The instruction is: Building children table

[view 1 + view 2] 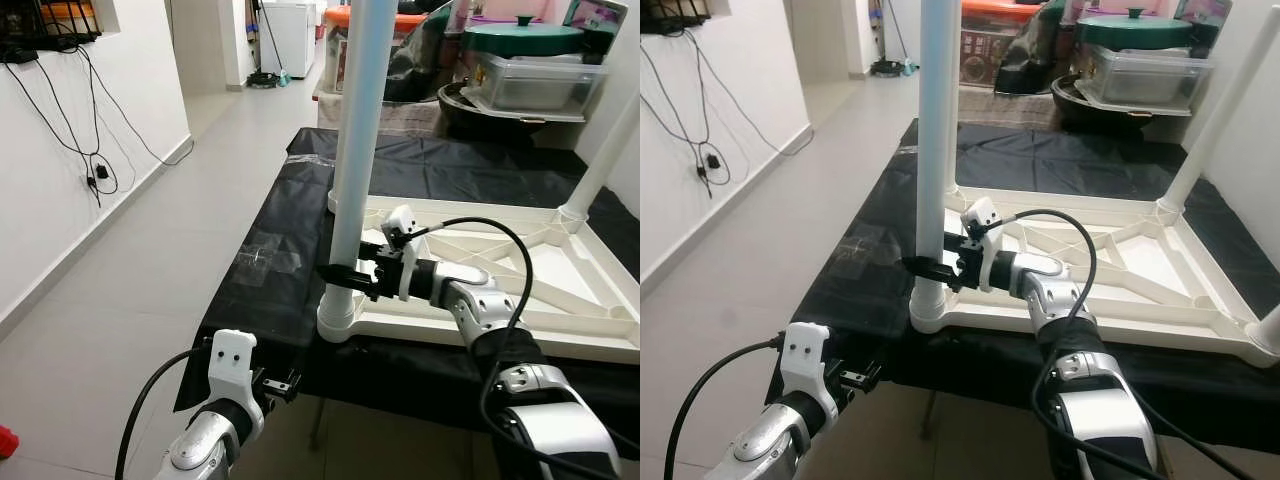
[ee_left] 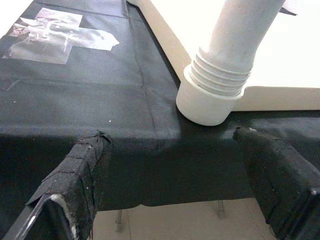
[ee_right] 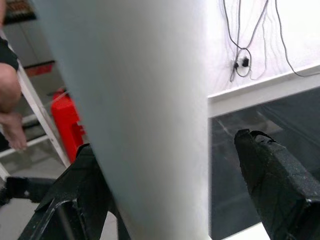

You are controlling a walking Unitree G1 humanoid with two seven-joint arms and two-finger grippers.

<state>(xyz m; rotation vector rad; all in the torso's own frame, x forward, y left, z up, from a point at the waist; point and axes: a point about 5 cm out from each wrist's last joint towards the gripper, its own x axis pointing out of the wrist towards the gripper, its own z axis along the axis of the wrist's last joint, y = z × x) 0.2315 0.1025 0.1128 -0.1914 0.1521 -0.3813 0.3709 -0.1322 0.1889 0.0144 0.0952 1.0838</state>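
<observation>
an upturned white tabletop [image 1: 560, 335] is seen lying on a black cloth [image 1: 270, 290] over a table. a white leg [image 1: 352, 170] stands upright in the near-left corner socket [image 1: 336, 322]. another leg [image 1: 600, 165] stands at the far right corner, cut off at the frame top.

the right gripper [image 1: 345, 277] is set around the near leg just above the socket, fingers either side; whether they press the leg cannot be told. in the right wrist view the leg [image 3: 145, 115] is seen close between the two black fingers [image 3: 270, 185], with wall cables [image 3: 250, 45] and a red object [image 3: 67, 120] beyond, and a person's foot [image 3: 12, 130] at the edge.

the left gripper [image 2: 175, 195] is held low at the table's near edge, fingers spread, nothing between them. the left wrist view shows the socket's ribbed collar [image 2: 220, 82] and tape [image 2: 55, 35] on the cloth.

behind, a green-lidded pot [image 1: 522, 38] on a plastic box [image 1: 540, 80] is noted; further clutter is hard to make out.
</observation>
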